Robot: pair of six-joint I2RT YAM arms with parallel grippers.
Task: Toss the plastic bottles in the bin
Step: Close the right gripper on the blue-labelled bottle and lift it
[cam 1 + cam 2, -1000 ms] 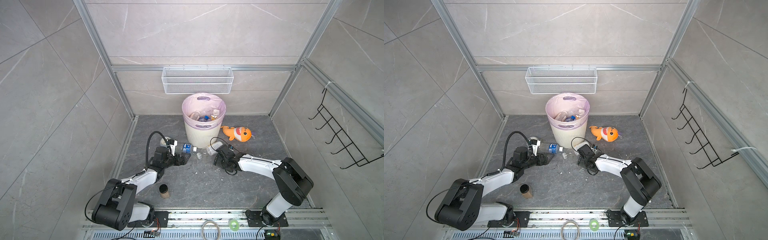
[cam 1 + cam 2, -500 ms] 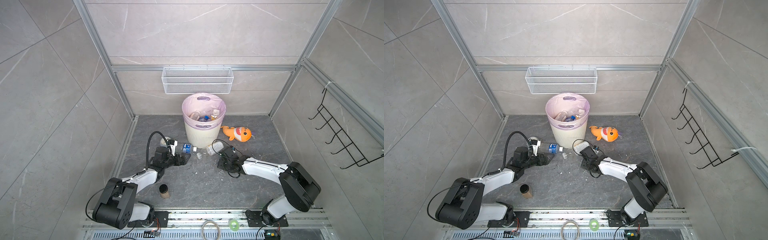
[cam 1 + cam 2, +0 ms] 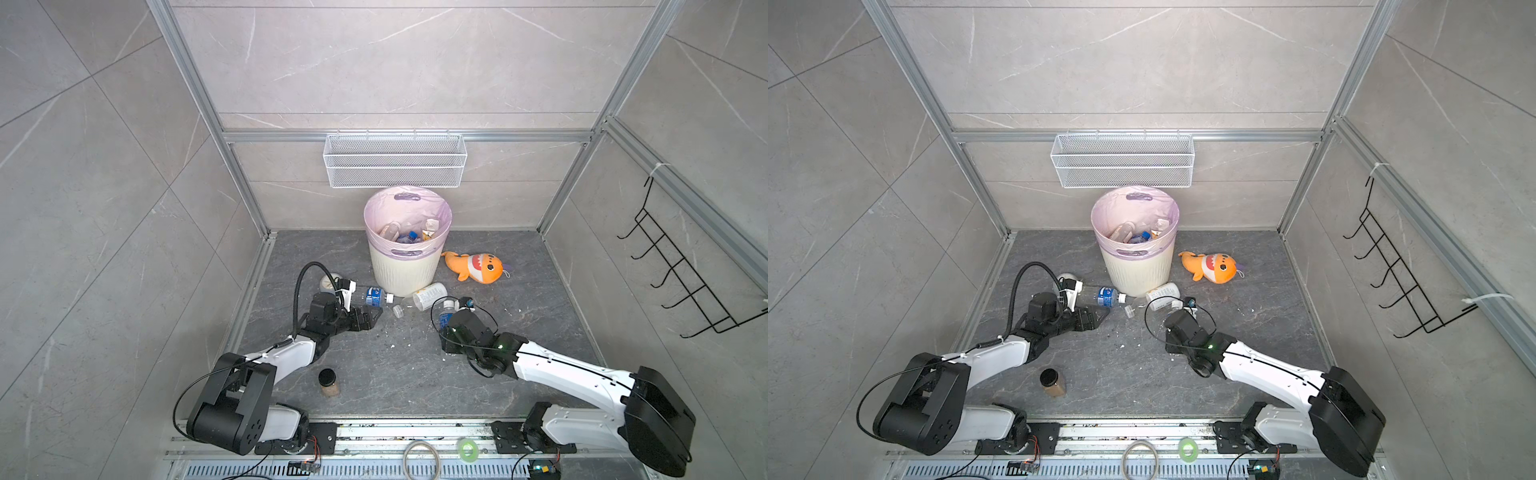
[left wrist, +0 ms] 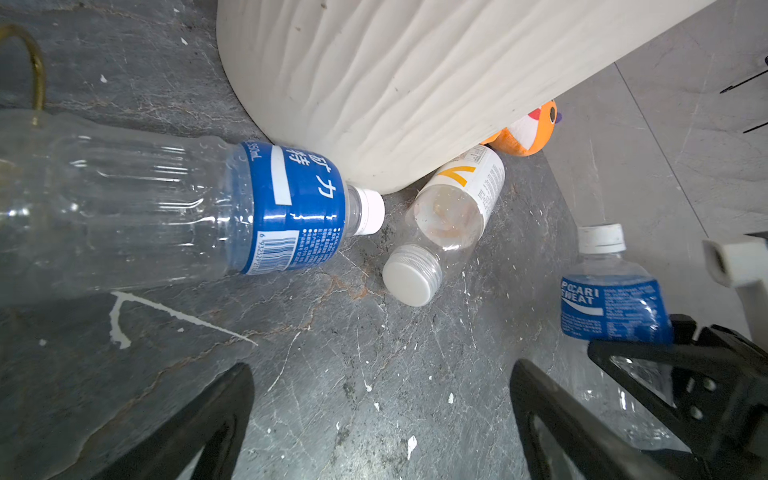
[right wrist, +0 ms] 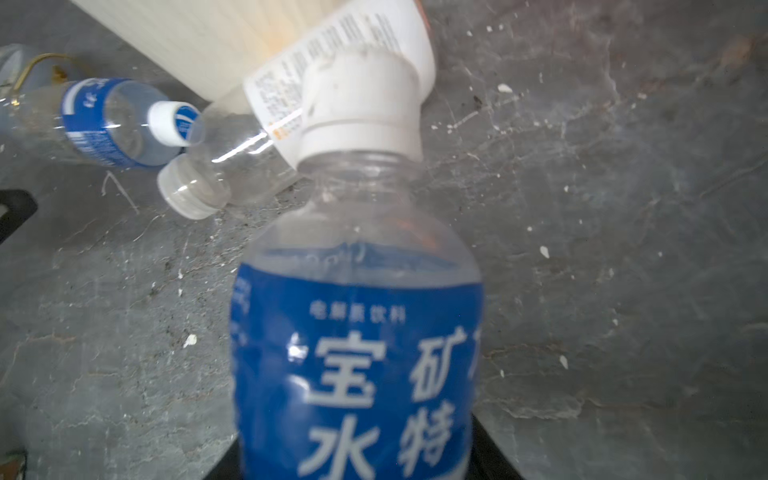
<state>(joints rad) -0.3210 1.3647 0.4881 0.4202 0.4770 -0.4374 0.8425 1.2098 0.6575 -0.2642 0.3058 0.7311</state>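
Observation:
The cream ribbed bin (image 3: pixel 405 270) (image 3: pixel 1138 270) with a pink liner stands at the back and holds several bottles. Two plastic bottles lie at its base: a blue-label one (image 3: pixel 374 296) (image 4: pixel 166 208) and a white-and-yellow-label one (image 3: pixel 428 296) (image 4: pixel 453 199) (image 5: pixel 282 91). My left gripper (image 3: pixel 368 318) (image 4: pixel 382 374) is open over bare floor, just in front of the blue-label bottle. My right gripper (image 3: pixel 446 322) (image 5: pixel 357 457) is shut on a third, blue-label bottle with a white cap (image 3: pixel 445 311) (image 4: pixel 611 307) (image 5: pixel 357 353), right of the other two.
An orange shark plush (image 3: pixel 473 268) lies right of the bin. A black-lidded jar of tan powder (image 3: pixel 328 382) stands near the left arm. A pale round clock (image 3: pixel 326 282) sits behind the left wrist. A wire basket (image 3: pixel 395 166) hangs above the bin.
My right gripper has closed on the blue-label bottle with the white cap, and its arm has shifted a little towards the front. The left arm has stayed still.

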